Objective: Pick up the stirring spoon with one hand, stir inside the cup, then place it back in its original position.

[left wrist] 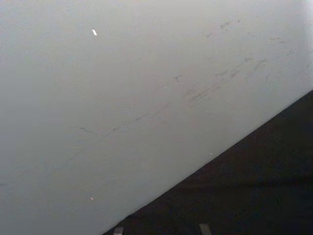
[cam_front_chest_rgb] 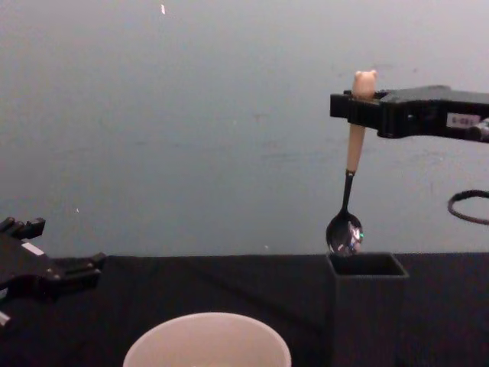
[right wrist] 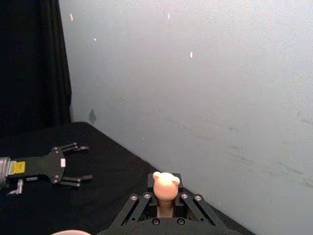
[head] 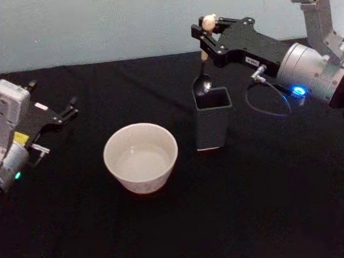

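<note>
You've got the black table [head: 272,204] across the whole view, with the pale wall [head: 93,22] running behind it at 12 o'clock. Near the table's middle sits the cup [head: 141,183], wide, cream and upright, with nothing in it that I can see. At the cup's 3 o'clock, just beside it but not touching, stands the dark grey square holder [head: 213,129], mouth up.

Your right gripper [head: 203,39] reaches in from 3 o'clock, up above the holder, its fingers clamped on the stirring spoon [head: 203,65]. From the chest you can see the grip is high on the peach handle, just under the bear head. The stirring spoon [cam_front_chest_rgb: 351,164] hangs nearly upright with its shiny bowl down, at the holder's back left corner. I can't tell whether the bowl clears the rim. It is well apart from the cup.

Your left gripper [head: 53,95] lies low at the cup's 9 o'clock, well away, fingers spread wide and holding nothing.

Now the small stuff. A dark cable [head: 267,101] loops under the right arm, beside a blue light [head: 299,90]. A white label [cam_front_chest_rgb: 461,120] sits on the right gripper's body and a yellow sticker [head: 21,138] on the left arm. The print on both is too small to read.
</note>
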